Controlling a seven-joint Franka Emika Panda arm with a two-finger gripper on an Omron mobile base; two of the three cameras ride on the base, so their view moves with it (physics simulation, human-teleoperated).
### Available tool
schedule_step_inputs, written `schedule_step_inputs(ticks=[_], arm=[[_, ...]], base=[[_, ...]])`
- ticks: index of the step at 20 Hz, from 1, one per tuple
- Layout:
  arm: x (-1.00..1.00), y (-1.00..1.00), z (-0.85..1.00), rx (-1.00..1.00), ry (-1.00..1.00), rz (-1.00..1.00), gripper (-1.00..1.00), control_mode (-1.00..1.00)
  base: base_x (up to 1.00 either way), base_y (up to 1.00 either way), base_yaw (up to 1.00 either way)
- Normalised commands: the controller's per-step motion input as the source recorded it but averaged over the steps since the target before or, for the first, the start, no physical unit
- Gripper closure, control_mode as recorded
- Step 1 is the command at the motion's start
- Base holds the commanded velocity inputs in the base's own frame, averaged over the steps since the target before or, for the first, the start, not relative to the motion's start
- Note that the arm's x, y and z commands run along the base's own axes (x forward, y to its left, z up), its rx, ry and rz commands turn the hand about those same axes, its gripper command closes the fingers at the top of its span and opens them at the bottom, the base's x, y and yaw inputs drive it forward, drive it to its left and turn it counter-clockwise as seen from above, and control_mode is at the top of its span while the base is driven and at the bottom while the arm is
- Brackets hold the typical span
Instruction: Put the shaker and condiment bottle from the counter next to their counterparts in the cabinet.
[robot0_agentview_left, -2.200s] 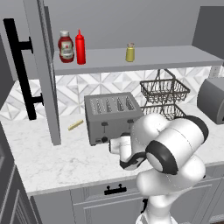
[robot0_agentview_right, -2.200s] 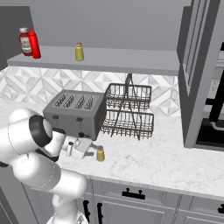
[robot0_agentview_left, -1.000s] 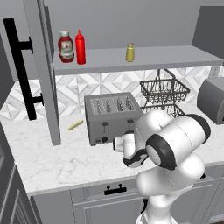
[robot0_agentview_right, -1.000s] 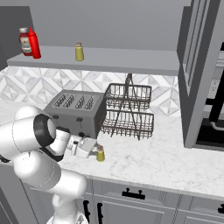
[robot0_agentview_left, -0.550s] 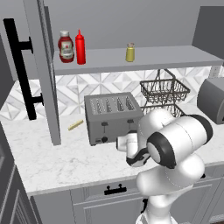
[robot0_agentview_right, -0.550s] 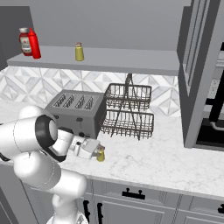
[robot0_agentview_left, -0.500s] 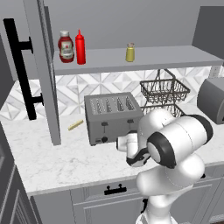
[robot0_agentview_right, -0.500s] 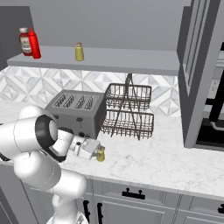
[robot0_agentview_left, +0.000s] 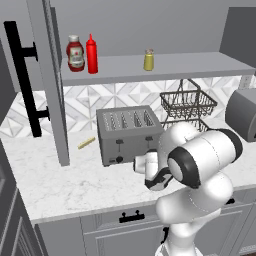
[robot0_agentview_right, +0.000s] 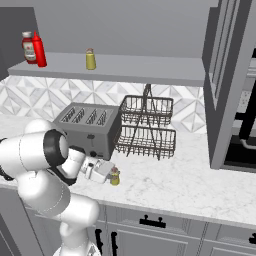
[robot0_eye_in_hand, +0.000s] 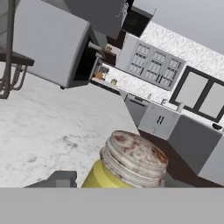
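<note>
Shaker (robot0_agentview_right: 115, 176) is seen upright on the tabletop (robot0_agentview_right: 175, 182), in front of the toaster (robot0_agentview_right: 89, 127) near the front edge. Gripper (robot0_agentview_right: 107, 172) is held low and level at the shaker, its white hand just left of it in the right base view. In the hand view the shaker (robot0_eye_in_hand: 127, 164) sits between the fingers, one dark fingertip (robot0_eye_in_hand: 59, 179) visible beside its yellow body, pale speckled cap up. Whether the jaws are pressed on it cannot be told; they stand narrow, close to the shaker's sides.

On the cabinet shelf (robot0_agentview_left: 190, 65): red bottle (robot0_agentview_left: 91, 54) just beside the ketchup bottle (robot0_agentview_left: 75, 52) at the left end; yellow shaker (robot0_agentview_left: 148, 60) well apart, mid-shelf. Cabinet door (robot0_agentview_left: 30, 80) is seen swung open at left. Wire basket rack (robot0_agentview_right: 146, 127) stands right of the toaster.
</note>
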Motion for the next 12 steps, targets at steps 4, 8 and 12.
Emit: schedule_step_inputs(ticks=[4, 8, 12], arm=[[0.00, 0.00, 0.23, 0.00, -0.08, 0.00, 1.00, -1.00], [0.05, 0.00, 0.37, 0.00, -0.12, 0.09, 1.00, -1.00], [0.00, -0.01, 0.26, 0.00, -0.11, 0.22, 1.00, -1.00]], base=[[0.00, 0.00, 0.00], [0.00, 0.00, 0.00], [0.00, 0.00, 0.00]])
